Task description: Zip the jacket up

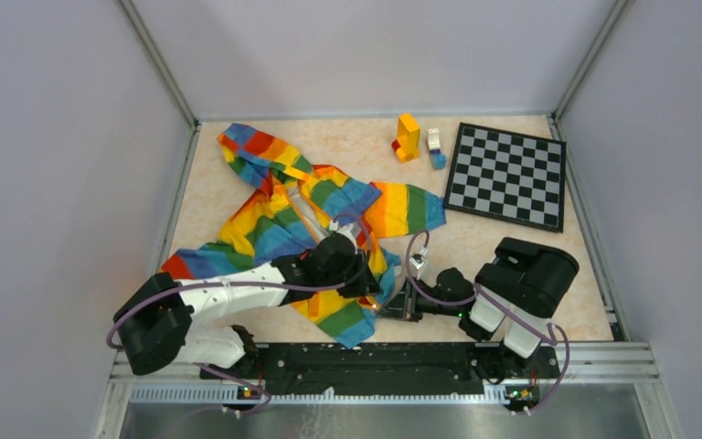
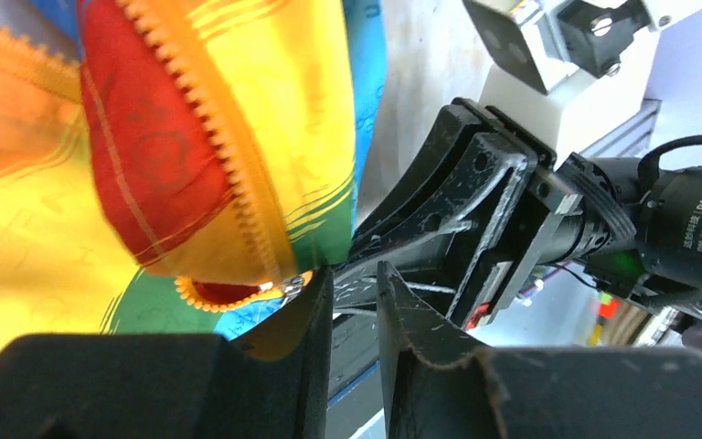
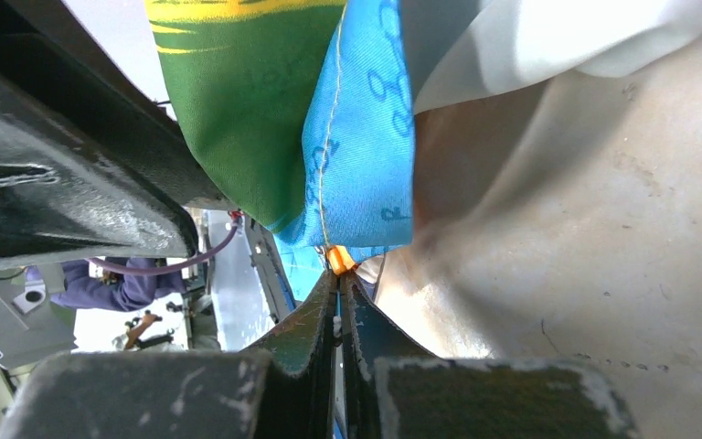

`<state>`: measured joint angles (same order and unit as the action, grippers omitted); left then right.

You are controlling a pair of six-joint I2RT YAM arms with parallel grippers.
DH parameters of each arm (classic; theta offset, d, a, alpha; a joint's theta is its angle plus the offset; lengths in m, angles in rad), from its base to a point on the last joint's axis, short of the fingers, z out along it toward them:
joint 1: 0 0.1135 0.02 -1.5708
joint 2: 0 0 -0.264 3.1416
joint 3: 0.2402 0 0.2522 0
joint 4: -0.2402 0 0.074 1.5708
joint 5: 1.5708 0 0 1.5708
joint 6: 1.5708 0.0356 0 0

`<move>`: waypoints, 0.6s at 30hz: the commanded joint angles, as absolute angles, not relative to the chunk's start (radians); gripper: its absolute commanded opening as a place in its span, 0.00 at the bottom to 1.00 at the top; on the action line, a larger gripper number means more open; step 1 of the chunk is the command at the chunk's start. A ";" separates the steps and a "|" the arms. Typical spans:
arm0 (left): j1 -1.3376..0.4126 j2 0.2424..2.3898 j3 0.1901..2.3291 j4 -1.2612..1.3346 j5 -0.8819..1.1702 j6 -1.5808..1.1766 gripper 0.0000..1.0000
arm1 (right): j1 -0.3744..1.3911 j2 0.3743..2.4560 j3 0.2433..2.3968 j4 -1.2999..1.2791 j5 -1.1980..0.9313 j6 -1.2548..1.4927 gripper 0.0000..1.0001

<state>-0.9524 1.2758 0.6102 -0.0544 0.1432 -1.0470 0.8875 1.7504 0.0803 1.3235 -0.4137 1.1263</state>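
Observation:
The rainbow-striped jacket (image 1: 274,219) lies spread across the left half of the table, hood at the far left. My left gripper (image 1: 368,289) hovers at its lower front edge. In the left wrist view this gripper (image 2: 355,273) stands narrowly open with nothing in the gap. The metal zipper slider (image 2: 292,289) sits just outside one fingertip, at the bottom of the orange zipper teeth (image 2: 228,155). My right gripper (image 1: 387,309) reaches in from the right. It (image 3: 338,279) is shut on the orange zipper end (image 3: 338,259) at the jacket's blue and green hem (image 3: 347,119).
A black-and-white checkerboard (image 1: 507,174) lies at the back right. A yellow-orange block stack (image 1: 407,137) and a small white-blue block (image 1: 435,146) stand beside it. Grey walls close in both sides, and the arms' base rail (image 1: 375,361) runs along the near edge.

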 commanded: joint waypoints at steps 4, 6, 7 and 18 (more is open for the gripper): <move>-1.060 1.385 0.842 -0.427 -0.098 -0.999 0.28 | 0.888 1.734 0.098 1.349 -0.410 1.096 0.00; -1.096 1.416 0.887 -0.479 -0.130 -1.016 0.29 | 0.888 1.733 0.103 1.338 -0.410 1.095 0.00; -1.109 1.435 0.910 -0.512 -0.149 -1.027 0.29 | 0.889 1.732 0.105 1.335 -0.411 1.095 0.00; -1.152 1.521 0.967 -0.609 -0.197 -1.096 0.30 | 0.892 1.732 0.109 1.323 -0.410 1.088 0.00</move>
<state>-1.1481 1.5150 0.9379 -0.5625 -0.1383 -1.0714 0.8875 1.7496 0.0937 1.2922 -0.4129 1.1179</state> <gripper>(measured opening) 0.279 0.003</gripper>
